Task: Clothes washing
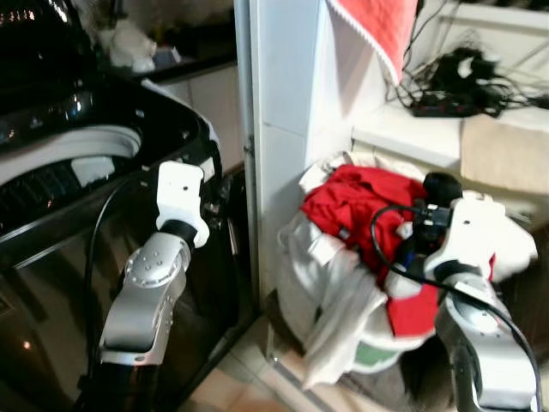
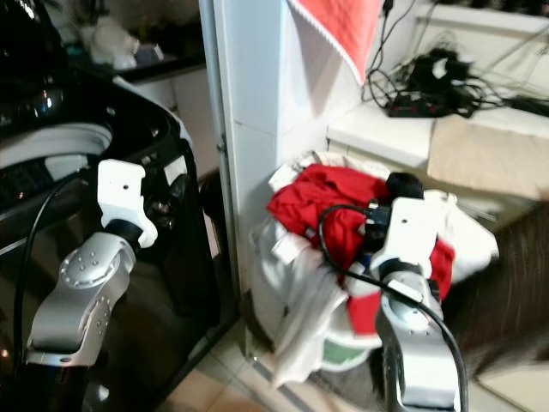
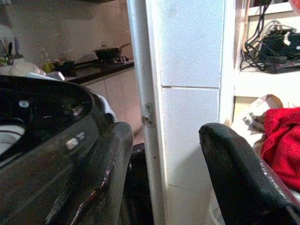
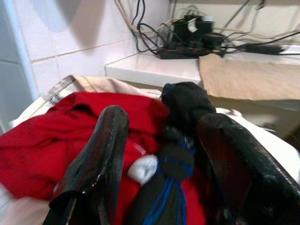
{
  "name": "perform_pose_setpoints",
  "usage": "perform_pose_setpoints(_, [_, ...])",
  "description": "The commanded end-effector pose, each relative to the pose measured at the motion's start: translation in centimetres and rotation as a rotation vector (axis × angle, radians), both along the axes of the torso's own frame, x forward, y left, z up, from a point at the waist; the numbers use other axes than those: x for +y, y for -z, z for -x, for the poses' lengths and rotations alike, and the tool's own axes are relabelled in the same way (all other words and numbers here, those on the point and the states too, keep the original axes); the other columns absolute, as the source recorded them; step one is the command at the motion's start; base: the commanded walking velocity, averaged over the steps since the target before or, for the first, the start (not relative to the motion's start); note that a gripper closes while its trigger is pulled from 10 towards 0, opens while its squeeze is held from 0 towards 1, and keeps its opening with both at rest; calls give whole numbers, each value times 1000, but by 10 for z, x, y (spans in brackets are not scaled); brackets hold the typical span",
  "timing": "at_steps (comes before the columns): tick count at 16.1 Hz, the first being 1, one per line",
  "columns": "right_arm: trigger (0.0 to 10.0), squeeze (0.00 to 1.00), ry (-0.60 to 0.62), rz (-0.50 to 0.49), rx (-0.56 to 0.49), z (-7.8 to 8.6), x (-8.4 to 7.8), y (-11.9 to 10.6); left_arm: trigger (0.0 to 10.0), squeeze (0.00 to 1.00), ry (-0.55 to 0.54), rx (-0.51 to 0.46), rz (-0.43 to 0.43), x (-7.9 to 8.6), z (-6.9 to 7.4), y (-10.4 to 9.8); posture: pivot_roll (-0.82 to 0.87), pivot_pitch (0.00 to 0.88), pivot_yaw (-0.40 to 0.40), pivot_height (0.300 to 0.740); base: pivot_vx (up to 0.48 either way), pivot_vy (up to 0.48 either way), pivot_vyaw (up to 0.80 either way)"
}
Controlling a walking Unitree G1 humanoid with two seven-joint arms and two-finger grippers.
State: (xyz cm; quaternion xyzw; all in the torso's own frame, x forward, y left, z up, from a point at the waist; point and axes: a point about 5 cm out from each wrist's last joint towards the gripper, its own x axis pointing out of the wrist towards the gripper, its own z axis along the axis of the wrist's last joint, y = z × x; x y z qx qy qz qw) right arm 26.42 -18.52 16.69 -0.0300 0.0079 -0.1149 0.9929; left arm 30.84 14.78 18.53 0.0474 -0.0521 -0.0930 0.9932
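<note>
- White tiled pillar (image 1: 287,129) divides the scene: washing machine on the left, laundry on the right, presumably so that clothes travel only a short way around it.
- Washing machine (image 1: 77,197), dark and glossy, stands at near left with its lid raised and the pale drum rim (image 1: 69,150) exposed, apparently ready for loading; its lower body is cut off by the frame.
- Laundry basket (image 1: 343,343), white, sits on a brown seat just right of the pillar, heaped above its rim; its base and far side are hidden by cloth.
- Red garment (image 1: 360,206) lies on top of the heap, the task's thing nearest to hand; white cloth (image 1: 343,309) spills over the near rim.
- Desk (image 1: 403,137) behind the basket carries a tangle of cables and a power strip (image 1: 455,86); an orange-red towel (image 1: 377,30) hangs above, its top cut off.
- Right tool (image 4: 164,159) hovers low over the heap, fingers spread wide, straddling a black-and-blue item (image 4: 176,140) that rests on the red garment; nothing is gripped yet, and what that item is cannot be made out.
- Left tool (image 3: 164,178) is held beside the machine's front corner, fingers wide apart and empty, likely idle until a garment arrives.
- Kitchen counter (image 3: 93,65) at far left is dark-topped, with a pan on the stove.
</note>
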Motion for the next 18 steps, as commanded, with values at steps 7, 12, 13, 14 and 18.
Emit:
perform_pose_setpoints(7, [10000, 0, -28, 11, -40, 0, 6, -8, 10000, 0, 7, 0, -46, -3, -1, 2, -83, 0, 28, 740, 0, 94, 0])
perform_pose_setpoints(12, [10000, 0, -28, 19, -37, 0, 4, -9, 10000, 0, -13, 1, -18, -3, 0, 2, -84, 0, 25, 740, 0, 0, 0])
perform_pose_setpoints(13, [10000, 0, -30, 19, -36, 0, 4, -9, 10000, 0, -16, 2, -16, -3, 0, 2, -84, 0, 25, 740, 0, 0, 0])
perform_pose_setpoints(14, [10000, 0, -31, 19, -35, 0, 4, -9, 10000, 0, -16, 5, -12, -3, 0, 3, -84, 0, 24, 740, 0, 0, 0])
perform_pose_setpoints(18, [10000, 0, -44, 6, -11, -2, 4, -7, 10000, 0, -35, 6, 14, 0, 1, 4, -84, 0, 21, 740, 130, 0, -358])
